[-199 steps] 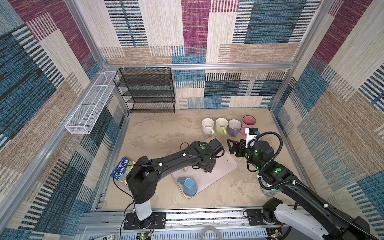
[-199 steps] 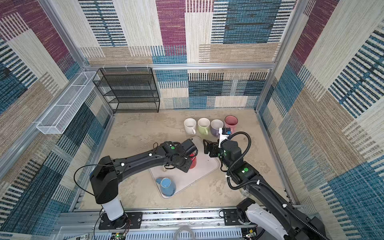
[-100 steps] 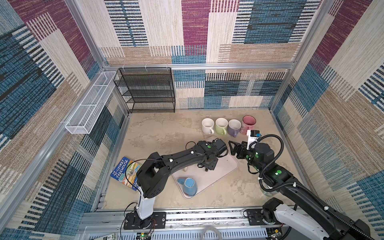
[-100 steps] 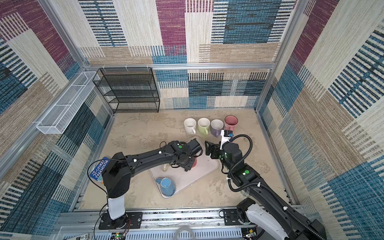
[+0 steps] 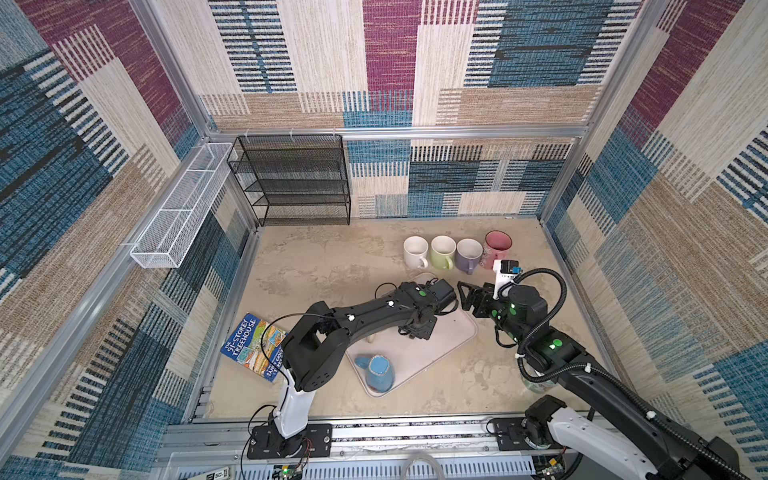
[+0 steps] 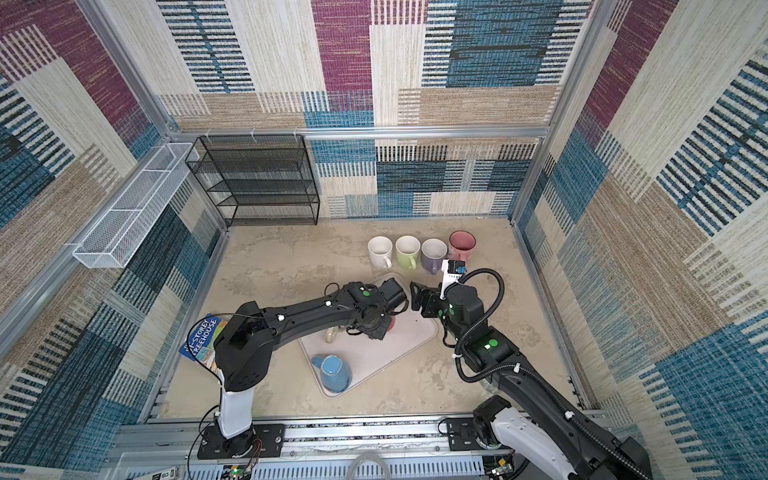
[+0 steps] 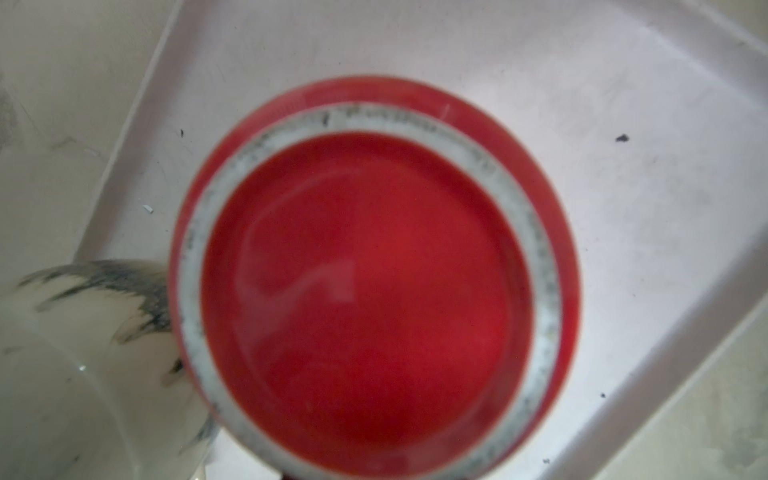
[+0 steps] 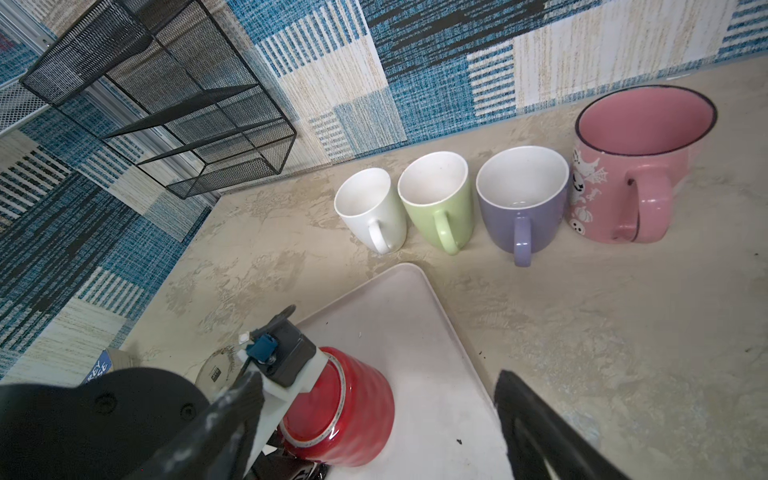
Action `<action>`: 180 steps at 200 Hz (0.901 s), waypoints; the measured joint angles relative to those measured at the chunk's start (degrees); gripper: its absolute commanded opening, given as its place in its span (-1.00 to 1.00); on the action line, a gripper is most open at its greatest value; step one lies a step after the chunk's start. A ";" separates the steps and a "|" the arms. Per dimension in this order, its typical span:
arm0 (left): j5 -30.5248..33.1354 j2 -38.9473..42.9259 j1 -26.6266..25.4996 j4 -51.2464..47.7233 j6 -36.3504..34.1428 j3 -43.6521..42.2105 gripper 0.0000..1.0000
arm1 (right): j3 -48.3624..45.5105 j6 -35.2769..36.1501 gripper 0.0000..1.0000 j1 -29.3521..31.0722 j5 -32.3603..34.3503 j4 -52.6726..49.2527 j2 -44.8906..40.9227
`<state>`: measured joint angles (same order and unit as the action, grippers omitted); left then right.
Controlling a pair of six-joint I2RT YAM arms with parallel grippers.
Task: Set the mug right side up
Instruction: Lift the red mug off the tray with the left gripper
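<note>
1. The book (image 5: 254, 348) lies on the tabletop at the far left, well apart from the tray (image 5: 453, 332), and plays no part in the risk.
2. A pale cup (image 7: 83, 353) stands on the tray just beside the red mug, apparently touching it. If the mug swings that way as it turns, it could knock the cup over.
3. The blue mug (image 5: 378, 372) sits at the tray's near end. I cannot tell whether its base or mouth faces up. It is clear of the work.
4. The red mug (image 7: 374, 282) stands upside down on the tray, its unglazed foot ring facing the left wrist camera. The left gripper (image 5: 417, 330) is down at the mug, but its fingers are hidden in every view, so I cannot tell whether they, partly open, hold anything. A glazed, ribbed wall grips poorly, so a shallow or off-centre pinch could let the mug slip and drop while being rotated.
5. The right gripper (image 5: 467, 297) hovers near the tray's far right corner, jaws spread wide and empty. It sits close to the left wrist, so a wide flip could bring the arms into collision.
6. The row of upright mugs (image 5: 442, 251) stands behind the tray, so a long carry backwards risks bumping them.
</note>
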<state>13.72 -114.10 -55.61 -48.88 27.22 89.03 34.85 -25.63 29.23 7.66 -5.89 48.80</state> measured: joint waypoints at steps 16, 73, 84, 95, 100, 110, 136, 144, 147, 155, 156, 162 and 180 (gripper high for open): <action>0.35 -0.20 0.00 0.00 -0.02 0.20 -0.48 | 0.00 0.02 0.79 -0.04 -0.02 0.02 0.09; 0.74 -1.07 0.11 0.00 -0.02 0.76 -0.42 | -0.09 0.02 0.79 -0.17 -0.17 0.09 0.44; 0.79 -1.27 0.15 0.02 -0.02 0.76 -0.40 | -0.24 0.02 0.79 -0.22 -0.20 0.11 0.50; 0.76 -1.40 0.22 0.02 -0.02 0.76 -0.40 | -0.39 0.02 0.79 -0.26 -0.20 0.09 0.50; 0.76 -1.40 0.22 0.00 -0.02 0.76 -0.42 | -0.42 0.04 0.79 -0.28 -0.22 0.09 0.50; 0.76 -1.40 0.22 0.02 0.00 0.76 -0.49 | -0.42 0.04 0.79 -0.33 -0.22 0.11 0.46; 0.83 -1.40 0.22 0.04 0.04 0.74 -0.76 | -0.52 0.07 0.79 -0.44 -0.22 0.09 0.42; 0.85 -1.38 0.22 0.42 0.04 0.74 -0.89 | -0.52 0.09 0.79 -0.46 -0.22 0.13 0.42; 0.81 -1.38 0.22 0.55 0.04 0.74 -0.94 | -0.52 0.22 0.79 -0.48 -0.24 0.13 0.42; 0.94 -1.38 0.24 0.63 0.02 0.74 -1.00 | -0.52 0.26 0.79 -0.50 -0.24 0.11 0.42; 0.96 -1.38 0.24 0.63 0.02 0.74 -1.00 | -0.52 0.26 0.79 -0.50 -0.26 0.11 0.44; 1.09 -1.38 0.24 0.61 0.04 0.74 -1.00 | -0.52 0.26 0.79 -0.55 -0.35 0.11 0.46; 0.85 -1.36 0.26 0.79 0.04 0.74 -1.00 | -0.52 0.26 0.79 -0.72 -1.07 0.11 0.55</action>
<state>14.57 -115.46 -55.35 -48.10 27.27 89.78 34.33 -25.36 28.51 6.59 -5.78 49.34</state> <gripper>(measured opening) 0.160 0.895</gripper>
